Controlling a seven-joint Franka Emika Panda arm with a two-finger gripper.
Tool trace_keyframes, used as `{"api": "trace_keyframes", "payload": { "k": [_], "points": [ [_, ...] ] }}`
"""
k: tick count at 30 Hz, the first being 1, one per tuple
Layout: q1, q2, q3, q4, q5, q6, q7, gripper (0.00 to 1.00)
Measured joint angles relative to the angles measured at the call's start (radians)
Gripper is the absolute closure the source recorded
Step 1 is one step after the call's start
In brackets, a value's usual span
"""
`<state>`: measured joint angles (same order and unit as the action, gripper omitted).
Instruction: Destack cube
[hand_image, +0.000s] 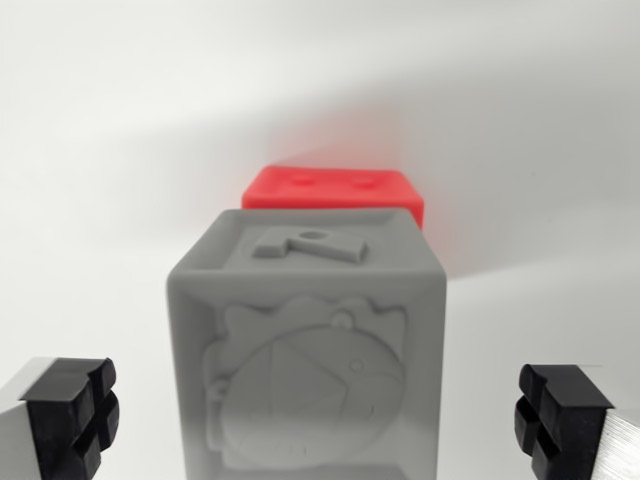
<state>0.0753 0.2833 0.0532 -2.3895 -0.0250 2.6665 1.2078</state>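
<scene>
Progress looks early, or else nearly finished; one wrist picture does not settle which. Two cubes show on a plain white surface (90, 150). A grey cube (308, 350) fills the middle of the view, from about the centre down to 6 o'clock, with a raised animal-like relief on the face toward the camera and a small key-like shape on the face above it. Behind it, toward 12 o'clock, a red cube (333, 192) shows only its upper part, with small round dimples on top; the grey one hides the rest.

Whether the two are touching, or whether one rests on the other, cannot be told from this angle. They appear to stand one behind the other and not as a stack, but the close camera flattens depth, so that is a judgement only.

The gripper (315, 420) has its jaws wide apart, one black padded finger (72, 410) at about 8 o'clock and the other at 4 o'clock, with the grey cube between them and clear gaps on both sides. Neither pad touches it, and nothing is held.

If the stack is intact, everything is left to do: close on the grey cube, lift it and set it down apart. If the cubes are already side by side, the job is as good as done and the arm needs only to draw away. The open jaws straddling the grey cube fit either reading.
</scene>
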Motion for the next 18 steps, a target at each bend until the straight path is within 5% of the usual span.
{"api": "trace_keyframes", "payload": {
  "k": [18],
  "points": [
    [0.009,0.081,-0.010,0.007,-0.005,0.075,0.005,0.00]
  ]
}}
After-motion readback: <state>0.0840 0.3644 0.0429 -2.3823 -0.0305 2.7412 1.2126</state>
